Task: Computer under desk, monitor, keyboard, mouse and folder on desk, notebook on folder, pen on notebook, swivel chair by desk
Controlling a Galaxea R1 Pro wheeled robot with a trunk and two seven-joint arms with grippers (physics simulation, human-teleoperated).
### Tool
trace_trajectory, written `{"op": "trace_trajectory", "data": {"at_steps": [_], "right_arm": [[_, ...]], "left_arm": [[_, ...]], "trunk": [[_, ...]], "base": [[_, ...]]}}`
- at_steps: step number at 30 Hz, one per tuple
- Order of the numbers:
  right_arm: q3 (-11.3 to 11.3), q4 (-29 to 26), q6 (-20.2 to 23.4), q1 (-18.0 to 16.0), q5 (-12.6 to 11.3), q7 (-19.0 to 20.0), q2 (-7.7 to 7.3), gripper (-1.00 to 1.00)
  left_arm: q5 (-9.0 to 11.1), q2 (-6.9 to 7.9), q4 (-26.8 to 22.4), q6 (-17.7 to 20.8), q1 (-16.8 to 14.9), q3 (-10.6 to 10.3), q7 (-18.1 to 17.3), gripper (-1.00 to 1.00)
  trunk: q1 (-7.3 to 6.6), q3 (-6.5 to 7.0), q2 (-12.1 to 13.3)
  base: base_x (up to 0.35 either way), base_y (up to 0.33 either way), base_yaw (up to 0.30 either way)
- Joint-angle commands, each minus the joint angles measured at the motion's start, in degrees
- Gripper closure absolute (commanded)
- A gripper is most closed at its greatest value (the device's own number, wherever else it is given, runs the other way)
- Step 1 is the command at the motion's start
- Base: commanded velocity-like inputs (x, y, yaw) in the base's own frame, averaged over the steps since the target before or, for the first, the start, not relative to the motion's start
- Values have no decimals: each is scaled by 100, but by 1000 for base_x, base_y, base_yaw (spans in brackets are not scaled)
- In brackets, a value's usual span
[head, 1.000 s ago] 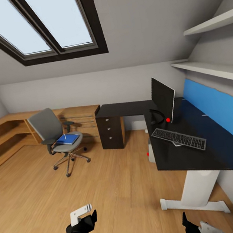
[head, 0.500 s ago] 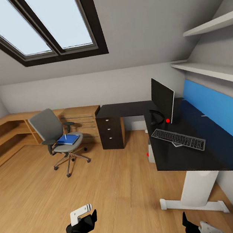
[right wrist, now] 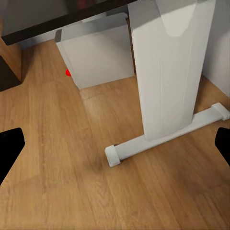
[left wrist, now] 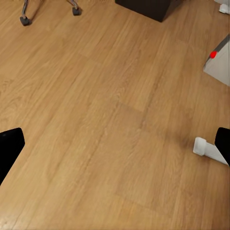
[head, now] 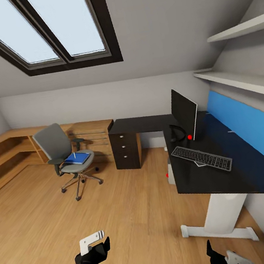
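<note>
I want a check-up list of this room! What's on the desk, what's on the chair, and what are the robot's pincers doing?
Surface: black desk top on a white leg.
Job's things: monitor upright and keyboard in front of it, both on the desk; blue folder on the grey chair, which stands apart from the desk, with a thin pale stick, likely the pen, on top; grey computer box on the floor under the desk.
Clutter: nothing seen.
Pincers: left pincer and right pincer both open and empty, low over the wood floor.
Cables: nothing seen.
Surroundings: skylight, wall shelves, low wood cabinets.
</note>
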Motion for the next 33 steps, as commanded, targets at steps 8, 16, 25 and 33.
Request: {"op": "trace_trajectory", "data": {"at_steps": [8, 16, 25, 33], "right_arm": [[-6, 11, -23, -7, -31, 25, -1, -100], [-6, 14, -22, -7, -31, 26, -1, -100], [2, 17, -22, -7, -31, 25, 1, -100], [37, 18, -22, -7, -31, 25, 6, -100]], "left_arm": [[61, 6, -10, 13, -2, -18, 56, -100], [61, 5, -10, 11, -2, -31, 59, -100], [61, 6, -10, 17, -2, -24, 53, -100], [61, 6, 13, 18, -2, -12, 53, -100]], "trunk": [[4, -11, -12], [4, -11, -12], [4, -11, -12], [4, -11, -12]], "base": [[0, -19, -22], [0, -261, -178], [0, -152, -24], [0, -12, -7]]}}
